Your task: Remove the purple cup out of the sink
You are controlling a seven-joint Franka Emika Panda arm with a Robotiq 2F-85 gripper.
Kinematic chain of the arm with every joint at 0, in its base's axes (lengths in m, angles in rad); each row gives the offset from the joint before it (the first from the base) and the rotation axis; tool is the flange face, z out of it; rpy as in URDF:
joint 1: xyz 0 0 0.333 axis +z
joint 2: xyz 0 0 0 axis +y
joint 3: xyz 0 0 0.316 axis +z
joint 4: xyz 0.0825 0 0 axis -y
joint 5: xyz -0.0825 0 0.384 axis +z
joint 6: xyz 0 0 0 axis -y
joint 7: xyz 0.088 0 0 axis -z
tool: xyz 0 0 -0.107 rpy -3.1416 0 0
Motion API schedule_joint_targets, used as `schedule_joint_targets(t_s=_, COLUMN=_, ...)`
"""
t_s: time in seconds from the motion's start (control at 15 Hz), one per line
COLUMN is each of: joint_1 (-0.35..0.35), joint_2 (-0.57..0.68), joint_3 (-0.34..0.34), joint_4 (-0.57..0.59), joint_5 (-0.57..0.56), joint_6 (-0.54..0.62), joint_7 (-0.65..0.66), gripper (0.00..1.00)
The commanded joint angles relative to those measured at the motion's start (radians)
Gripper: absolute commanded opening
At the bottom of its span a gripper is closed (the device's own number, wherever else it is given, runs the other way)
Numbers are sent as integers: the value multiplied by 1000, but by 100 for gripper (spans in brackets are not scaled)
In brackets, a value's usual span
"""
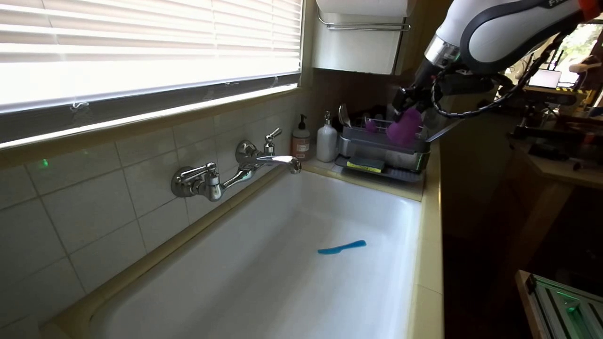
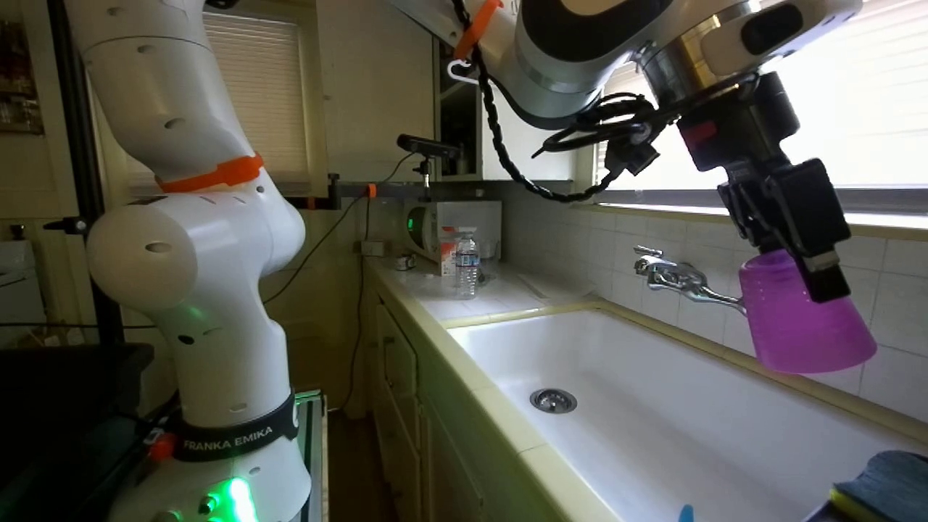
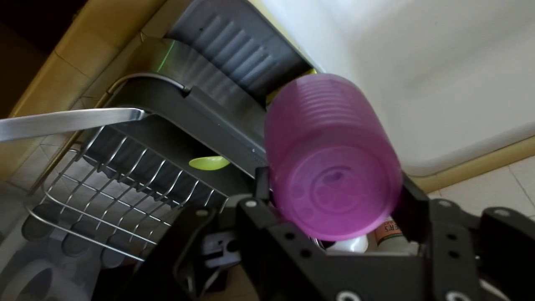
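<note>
The purple cup point(image 1: 404, 129) is in my gripper point(image 1: 400, 106), raised above the dish rack's edge beyond the far end of the white sink point(image 1: 226, 282). In an exterior view the cup point(image 2: 805, 319) hangs tilted, wide end down, from the black gripper point(image 2: 794, 264). In the wrist view the base of the cup point(image 3: 330, 179) faces the camera, and the fingers of the gripper point(image 3: 336, 190) press on both its sides. The cup's mouth points away and is hidden. A blue utensil point(image 1: 341, 247) lies on the sink floor.
The dark dish rack point(image 3: 200, 121) lies under the cup, with a metal handle point(image 3: 71, 121) sticking out and a green spoon point(image 3: 209, 163) inside. A sponge point(image 1: 365, 165), a white bottle point(image 1: 327, 143) and a soap bottle point(image 1: 300, 141) stand near it. The chrome faucet point(image 1: 278, 160) overhangs the sink.
</note>
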Motion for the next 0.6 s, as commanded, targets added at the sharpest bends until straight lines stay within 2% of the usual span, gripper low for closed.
schedule_joint_targets(t_s=0.0, joint_1=-31, joint_2=4, joint_3=-3, joint_4=27, joint_5=-10, joint_6=4, joint_7=34, gripper=44)
schedule_joint_targets(t_s=0.53, joint_1=-88, joint_2=53, joint_3=-38, joint_4=145, joint_5=-8, joint_6=19, joint_7=70, gripper=44)
